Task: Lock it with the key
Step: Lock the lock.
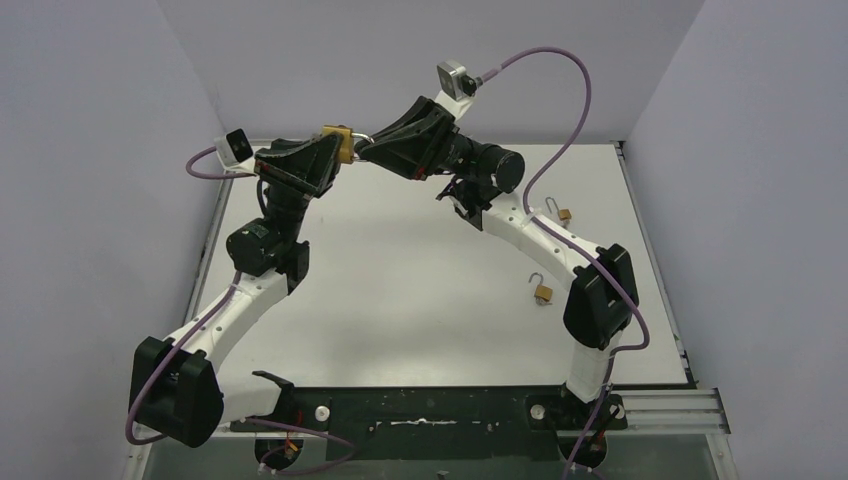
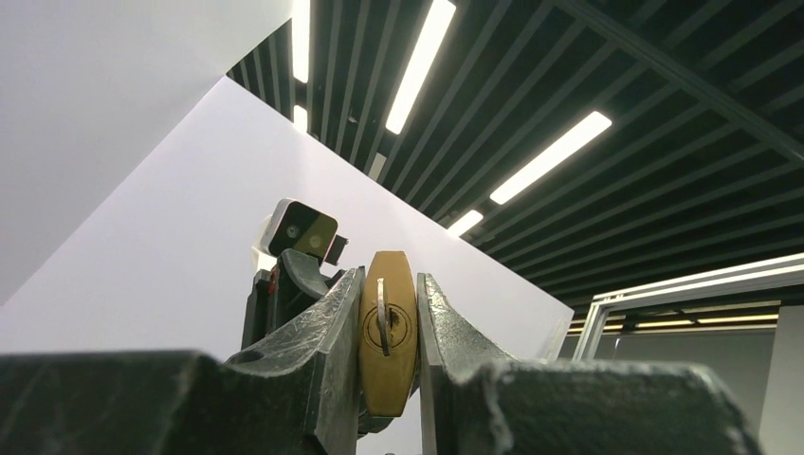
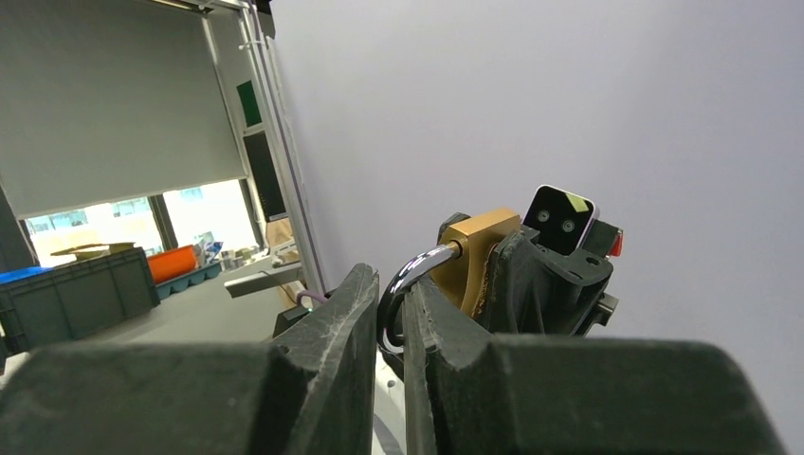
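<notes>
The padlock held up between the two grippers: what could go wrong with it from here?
1. The padlock hangs high above the table. The left gripper holds its body and the right gripper holds the shackle. If the arms pull apart or twist, one grip may slip and the padlock could fall.
2. The key sits in the keyhole with no gripper on it. Freeing a gripper to turn it would leave only one grip.

Left gripper [image 1: 337, 150] and right gripper [image 1: 366, 149] aloft, both closed, tip to tip.
</notes>
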You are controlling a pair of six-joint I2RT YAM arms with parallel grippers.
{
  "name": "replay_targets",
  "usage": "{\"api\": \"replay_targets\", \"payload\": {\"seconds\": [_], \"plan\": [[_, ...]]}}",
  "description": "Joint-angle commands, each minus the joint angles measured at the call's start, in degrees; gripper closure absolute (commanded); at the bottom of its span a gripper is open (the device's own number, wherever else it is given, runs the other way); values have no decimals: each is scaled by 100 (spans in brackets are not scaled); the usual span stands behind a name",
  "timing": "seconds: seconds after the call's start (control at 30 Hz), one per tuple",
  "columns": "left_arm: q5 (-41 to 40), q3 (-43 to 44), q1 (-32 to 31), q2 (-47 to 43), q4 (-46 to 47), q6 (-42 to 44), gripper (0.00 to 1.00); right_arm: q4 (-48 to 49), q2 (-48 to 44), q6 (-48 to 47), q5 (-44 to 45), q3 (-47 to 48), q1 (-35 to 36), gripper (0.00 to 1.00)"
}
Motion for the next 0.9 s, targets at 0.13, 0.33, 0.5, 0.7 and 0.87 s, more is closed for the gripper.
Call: {"api": "replay_targets", "payload": {"seconds": [0.13, 0.33, 0.5, 0.7, 0.87], "plan": [[1906, -13, -519, 19, -417, 85, 100, -1345, 323, -877, 215, 6, 402, 100], [1885, 9, -507, 40, -351, -3, 100, -1316, 211, -847, 97, 13, 383, 100], [1842, 93, -586, 215, -208, -347, 100, -984, 456, -716, -161, 162, 497, 100], [1907, 194, -980, 349, -195, -721, 100, 745, 1901, 882, -449, 1400, 849, 100], [2055, 298, -980, 371, -204, -1072, 100, 329, 1848, 491, -698, 1465, 878, 100]]}}
